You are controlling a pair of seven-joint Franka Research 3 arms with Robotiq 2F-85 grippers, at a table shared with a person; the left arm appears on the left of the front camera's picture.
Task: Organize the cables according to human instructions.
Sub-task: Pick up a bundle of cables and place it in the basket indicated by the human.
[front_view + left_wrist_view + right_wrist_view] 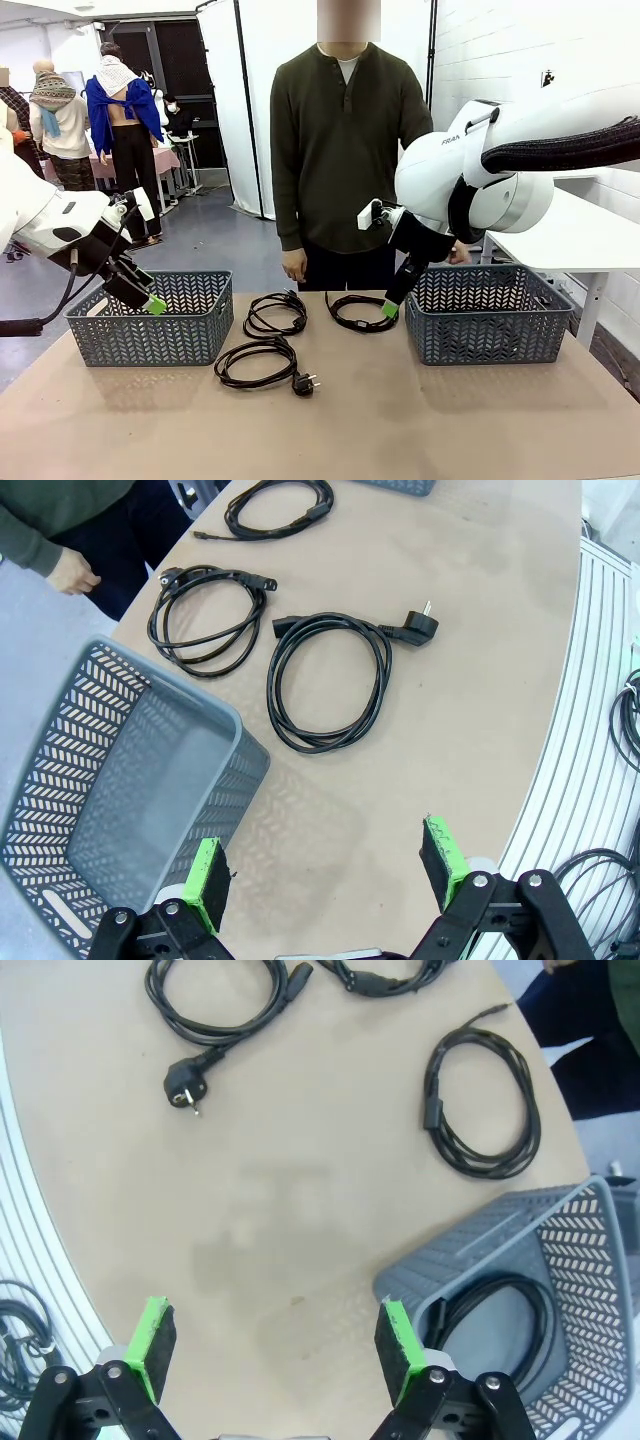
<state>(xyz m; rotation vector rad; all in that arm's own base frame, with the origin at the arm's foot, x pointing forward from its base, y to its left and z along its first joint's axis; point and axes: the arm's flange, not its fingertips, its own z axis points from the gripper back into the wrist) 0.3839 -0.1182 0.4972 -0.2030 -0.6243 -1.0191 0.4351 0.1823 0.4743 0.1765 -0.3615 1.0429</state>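
While the left hand (325,865) and right hand (275,1345) both hang open and empty, three cables (258,346) lie on the table (450,420) between the left basket (150,320) and the right basket (487,315), which holds a fourth cable (500,1280); advisable: await the person's (345,140) cue, then pinch several loops together.

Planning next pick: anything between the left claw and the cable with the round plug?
Nothing visible. Left claw hangs open over bare table; the cable lies ahead, basket off to one side.
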